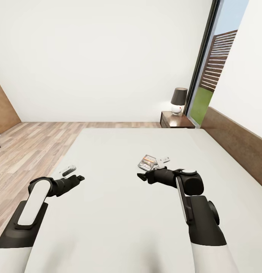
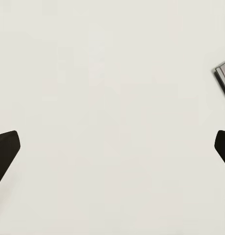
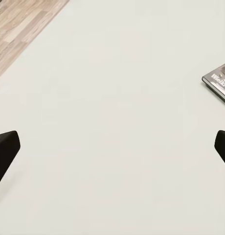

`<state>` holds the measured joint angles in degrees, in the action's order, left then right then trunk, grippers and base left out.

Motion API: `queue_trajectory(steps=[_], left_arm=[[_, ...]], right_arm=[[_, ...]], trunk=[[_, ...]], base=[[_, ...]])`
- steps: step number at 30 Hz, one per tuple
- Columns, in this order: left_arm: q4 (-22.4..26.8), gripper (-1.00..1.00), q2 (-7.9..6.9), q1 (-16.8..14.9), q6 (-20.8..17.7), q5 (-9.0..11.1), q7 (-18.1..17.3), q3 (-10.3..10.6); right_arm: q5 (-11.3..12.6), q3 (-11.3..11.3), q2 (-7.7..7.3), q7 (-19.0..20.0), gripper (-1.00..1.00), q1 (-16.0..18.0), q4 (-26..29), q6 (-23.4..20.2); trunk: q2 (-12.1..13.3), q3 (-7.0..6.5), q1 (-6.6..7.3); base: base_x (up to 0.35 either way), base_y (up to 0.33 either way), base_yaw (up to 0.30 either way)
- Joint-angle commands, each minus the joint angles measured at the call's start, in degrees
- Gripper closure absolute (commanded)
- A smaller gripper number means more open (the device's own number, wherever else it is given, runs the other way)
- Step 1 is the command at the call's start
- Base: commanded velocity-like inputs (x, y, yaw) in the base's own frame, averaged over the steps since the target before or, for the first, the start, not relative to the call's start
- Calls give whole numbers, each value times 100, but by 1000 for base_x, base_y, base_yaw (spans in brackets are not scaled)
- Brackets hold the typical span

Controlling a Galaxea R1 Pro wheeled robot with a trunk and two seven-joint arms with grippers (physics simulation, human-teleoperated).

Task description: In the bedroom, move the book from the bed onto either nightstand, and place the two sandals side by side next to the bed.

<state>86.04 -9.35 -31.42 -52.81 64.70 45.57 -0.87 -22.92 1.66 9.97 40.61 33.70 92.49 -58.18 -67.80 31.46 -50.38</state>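
The book (image 1: 147, 162) lies flat on the pale mattress of the bed (image 1: 119, 220), towards the headboard side. My right gripper (image 1: 149, 172) hovers open just short of it, nothing between its fingers. In the right wrist view the book (image 3: 219, 81) is off to one side of the open gripper (image 3: 112, 152). My left gripper (image 1: 75, 174) is open above the mattress near the bed's left edge; the left wrist view catches a corner of the book (image 2: 224, 77) beyond the open gripper (image 2: 112, 152). The nightstand (image 1: 176, 120) with its lamp (image 1: 178, 100) stands past the bed's far corner. The two sandals are in view on the bed.
The brown headboard (image 1: 237, 142) runs along the bed's right side. Wood-plank floor (image 1: 28, 144) lies to the left of the bed. A tall dark-framed window (image 1: 209, 72) rises behind the nightstand, and a white wall closes the far side.
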Motion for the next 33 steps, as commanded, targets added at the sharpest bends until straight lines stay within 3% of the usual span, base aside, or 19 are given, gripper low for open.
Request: queue_trajectory(steps=[1,18,25,33], left_arm=[[6,-100,0,-5,-13,62,58,0],[24,-100,2,-27,-31,78,47,-4],[55,-100,-62,-98,-437,9,26,60],[164,-100,-16,-136,-609,5,34,80]], right_arm=[[-59,-1,3,52,-100,5,6,-18],[-61,-11,3,52,-100,5,6,-18],[-63,-38,3,52,-100,8,5,-29],[-63,-60,3,52,-100,13,5,-75]], trunk=[[-4,6,0],[-4,6,0],[-4,6,0],[-84,42,-44]], base=[[31,0,0],[16,0,0],[1,0,0],[0,0,0]])
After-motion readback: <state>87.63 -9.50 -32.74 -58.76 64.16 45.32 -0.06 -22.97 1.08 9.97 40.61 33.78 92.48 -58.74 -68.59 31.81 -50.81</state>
